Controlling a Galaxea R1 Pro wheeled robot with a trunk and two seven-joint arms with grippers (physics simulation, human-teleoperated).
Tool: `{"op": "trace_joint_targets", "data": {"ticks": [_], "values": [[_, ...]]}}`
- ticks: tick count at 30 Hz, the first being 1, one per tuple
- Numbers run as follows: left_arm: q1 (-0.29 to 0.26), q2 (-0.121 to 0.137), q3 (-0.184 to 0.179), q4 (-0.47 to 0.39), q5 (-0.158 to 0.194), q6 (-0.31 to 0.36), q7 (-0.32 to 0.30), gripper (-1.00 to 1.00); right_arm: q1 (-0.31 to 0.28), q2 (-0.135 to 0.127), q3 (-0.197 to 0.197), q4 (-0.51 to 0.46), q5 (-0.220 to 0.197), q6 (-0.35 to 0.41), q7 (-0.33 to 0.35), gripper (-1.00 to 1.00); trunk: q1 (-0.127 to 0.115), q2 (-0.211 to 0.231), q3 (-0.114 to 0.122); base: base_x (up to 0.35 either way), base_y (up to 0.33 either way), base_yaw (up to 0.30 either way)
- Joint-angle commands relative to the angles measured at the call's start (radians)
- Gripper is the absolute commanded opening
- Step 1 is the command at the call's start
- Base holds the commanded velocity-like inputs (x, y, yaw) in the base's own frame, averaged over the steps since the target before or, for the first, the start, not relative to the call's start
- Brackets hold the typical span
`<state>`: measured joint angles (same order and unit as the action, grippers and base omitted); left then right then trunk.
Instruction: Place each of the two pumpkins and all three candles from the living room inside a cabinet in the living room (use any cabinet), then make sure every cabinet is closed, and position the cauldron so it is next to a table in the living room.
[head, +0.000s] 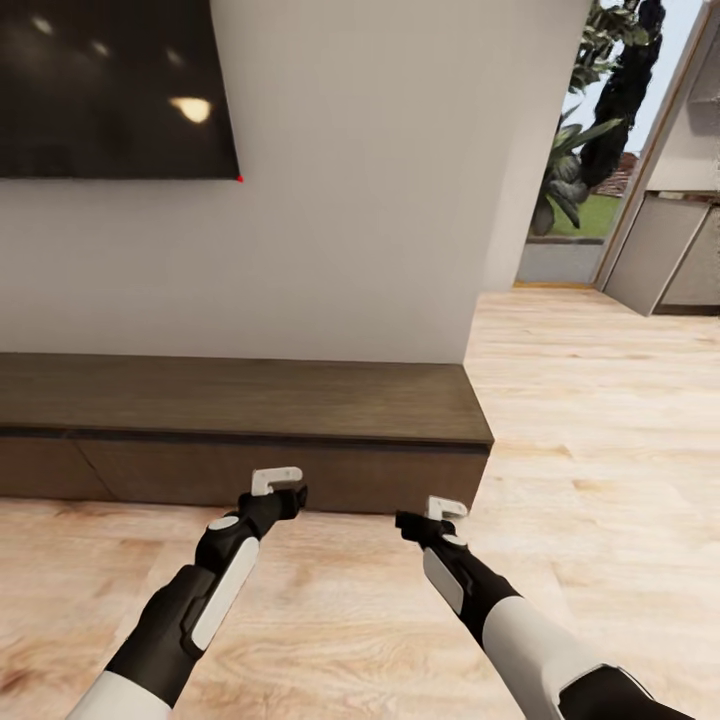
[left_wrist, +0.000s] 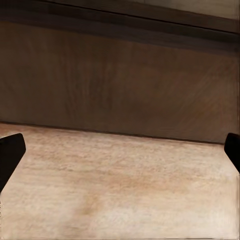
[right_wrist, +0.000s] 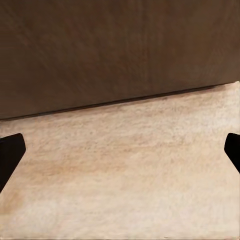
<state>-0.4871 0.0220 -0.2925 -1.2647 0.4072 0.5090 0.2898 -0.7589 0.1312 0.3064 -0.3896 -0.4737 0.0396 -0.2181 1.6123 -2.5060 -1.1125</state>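
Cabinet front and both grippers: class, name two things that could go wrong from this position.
1. The left gripper and right gripper hang low, open, just short of the cabinet. Driving forward could ram the fingertips into its closed front.
2. The front looks flat and handleless, so an attempt to pull it open may slip off.
3. The cabinet's right end stands near the right arm; a turn might clip that corner.

Dark brown cabinet (right_wrist: 115, 50) front with flat wood grain, pale wooden floor (right_wrist: 125, 180) below it, right claw (right_wrist: 120, 152) fingertips (right_wrist: 10, 155) spread wide apart at both edges
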Motion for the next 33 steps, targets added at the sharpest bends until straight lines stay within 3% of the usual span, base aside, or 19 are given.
{"op": "trace_joint_targets", "data": {"ticks": [1, 4, 10, 27, 33], "values": [[-0.001, 0.001, -0.003, -0.012, 0.011, 0.023, 0.01, 1.0, 0.0, -0.001, 0.008, -0.007, -0.007, 0.022, -0.009, 1.0, -0.001, 0.0, 0.003, 0.0, 0.0, 0.0], [-0.001, 0.0, 0.0, -0.037, 0.012, 0.07, 0.011, 1.0, 0.0, -0.001, 0.007, -0.014, -0.008, 0.049, -0.009, 1.0, -0.002, 0.001, 0.015, 0.0, 0.0, 0.0], [-0.002, 0.001, 0.043, -0.054, 0.014, 0.103, 0.01, 1.0, 0.0, -0.002, 0.006, -0.017, -0.008, 0.096, -0.009, 1.0, -0.005, 0.002, 0.038, -0.106, 0.0, 0.0], [-0.014, 0.0, 0.066, -0.061, 0.013, 0.199, 0.009, 1.0, 0.0, -0.005, 0.006, -0.074, -0.005, 0.181, -0.002, 1.0, -0.012, 0.006, 0.104, -0.126, 0.0, 0.0], [-0.016, 0.0, 0.067, -0.062, 0.014, 0.207, 0.009, 1.0, 0.0, -0.005, 0.007, -0.077, -0.005, 0.184, -0.001, 1.0, -0.035, 0.048, 0.122, -0.081, 0.018, 0.0]]}}
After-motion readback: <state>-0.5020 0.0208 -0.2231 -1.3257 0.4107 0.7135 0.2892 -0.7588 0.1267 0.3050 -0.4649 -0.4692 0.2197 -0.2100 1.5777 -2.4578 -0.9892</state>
